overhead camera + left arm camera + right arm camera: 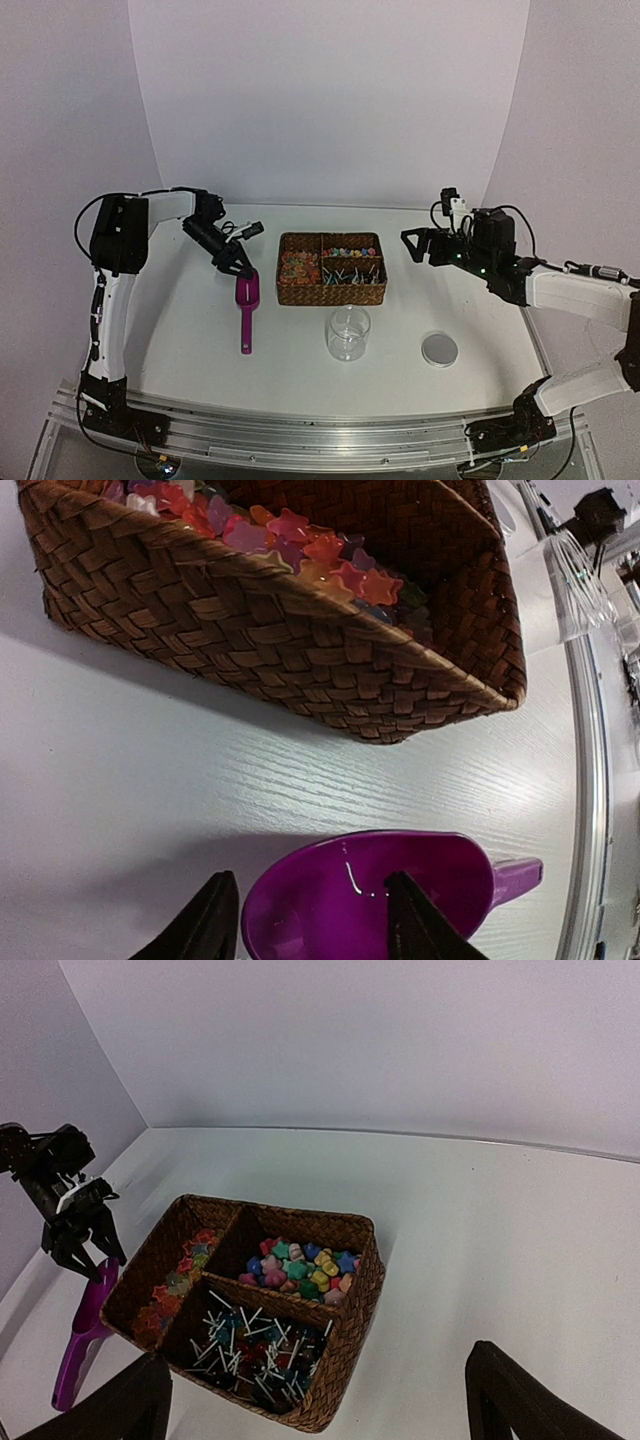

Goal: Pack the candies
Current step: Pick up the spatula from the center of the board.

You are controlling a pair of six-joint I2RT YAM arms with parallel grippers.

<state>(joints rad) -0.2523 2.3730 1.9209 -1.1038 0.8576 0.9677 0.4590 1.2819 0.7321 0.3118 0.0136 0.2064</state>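
Scoop pickup is in hand: the left gripper (240,270), spread, straddles the magenta scoop (246,318)'s bowl rim on the counter (480,300) beside the wicker basket (330,297) holding the candies (299,266); next it must pinch and lift.

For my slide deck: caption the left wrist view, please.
Left fingers open at the magenta scoop, with a wicker basket of star-shaped candies just beyond.
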